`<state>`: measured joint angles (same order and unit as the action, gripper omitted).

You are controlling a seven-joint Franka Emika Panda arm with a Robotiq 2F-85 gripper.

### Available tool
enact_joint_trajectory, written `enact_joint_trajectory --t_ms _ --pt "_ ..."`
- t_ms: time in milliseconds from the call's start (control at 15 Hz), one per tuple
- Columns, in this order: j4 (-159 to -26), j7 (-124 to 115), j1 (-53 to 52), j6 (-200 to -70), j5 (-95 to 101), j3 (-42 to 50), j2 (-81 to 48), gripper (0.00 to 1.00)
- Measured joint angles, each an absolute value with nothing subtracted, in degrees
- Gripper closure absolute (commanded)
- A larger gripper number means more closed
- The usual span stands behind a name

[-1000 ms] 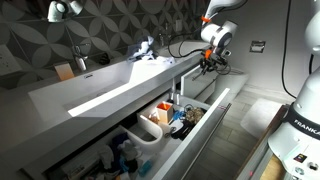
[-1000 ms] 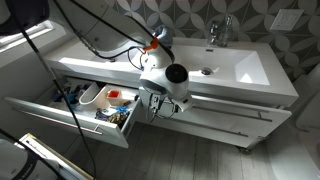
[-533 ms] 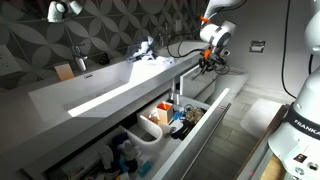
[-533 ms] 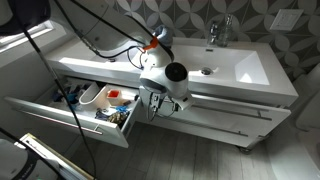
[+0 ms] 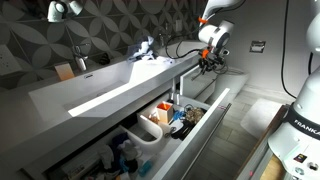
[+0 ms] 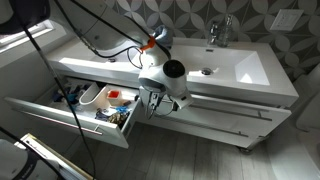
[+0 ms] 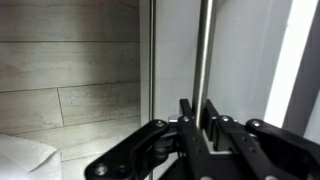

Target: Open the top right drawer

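The top right drawer (image 6: 228,99) has a flat pale-grey front under the vanity counter, and it looks closed or nearly closed. My gripper (image 6: 158,100) is at the left end of that front. In the wrist view my gripper (image 7: 200,108) has its jaws pressed together on a thin grey vertical strip (image 7: 201,45), which looks like the drawer's handle. In an exterior view the gripper (image 5: 207,63) hangs at the far end of the vanity, just below the counter edge.
The deeper drawer (image 6: 55,112) beside it stands pulled out, holding a white box and small loose items. It also shows in an exterior view (image 5: 205,118). A white sink counter (image 6: 250,68) with a faucet (image 6: 216,30) runs above. Wood-look floor (image 7: 70,95) lies below.
The gripper and wrist have shifted very slightly. The drawer front shows no clear movement.
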<state>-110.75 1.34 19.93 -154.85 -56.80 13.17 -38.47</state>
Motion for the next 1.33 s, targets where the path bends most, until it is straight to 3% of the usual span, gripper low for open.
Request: enact_joint_trajectory --t_ms 1333 --pt "-110.87 2.30 20.68 -154.25 -56.79 12.78 -38.28 0.96"
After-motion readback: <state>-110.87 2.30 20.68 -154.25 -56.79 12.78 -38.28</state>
